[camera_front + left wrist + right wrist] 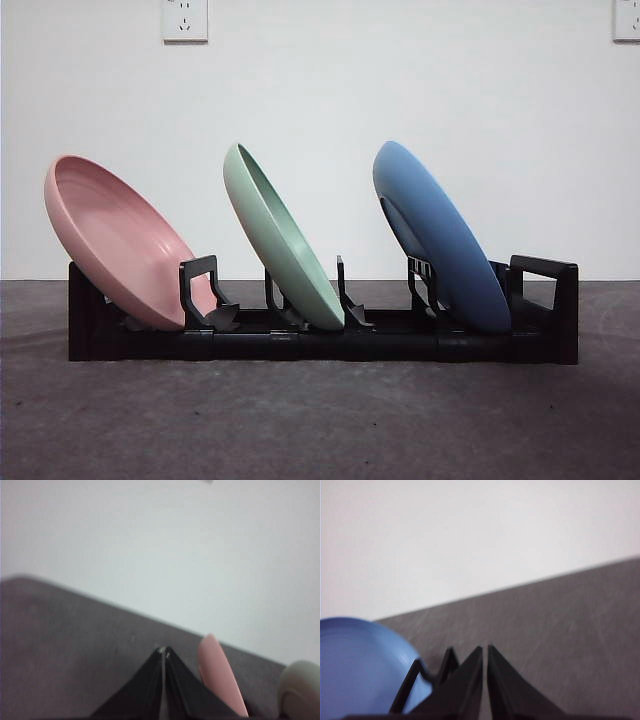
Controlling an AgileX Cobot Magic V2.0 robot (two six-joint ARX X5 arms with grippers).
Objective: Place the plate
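Observation:
Three plates lean leftward in a black rack point(540, 345) on the dark table: a pink plate point(115, 240) in the left slot, a green plate point(280, 240) in the middle, a blue plate point(440, 235) on the right. Neither arm shows in the front view. My left gripper point(164, 651) is shut with nothing in it, beside the pink plate's point(220, 677) rim, with the green plate point(300, 687) farther off. My right gripper point(485, 649) is shut and empty, close to the blue plate point(360, 667) and a rack handle point(415, 680).
A white wall stands behind the table, with power sockets point(185, 20) high on it. Dark table surface point(320, 420) stretches in front of the rack.

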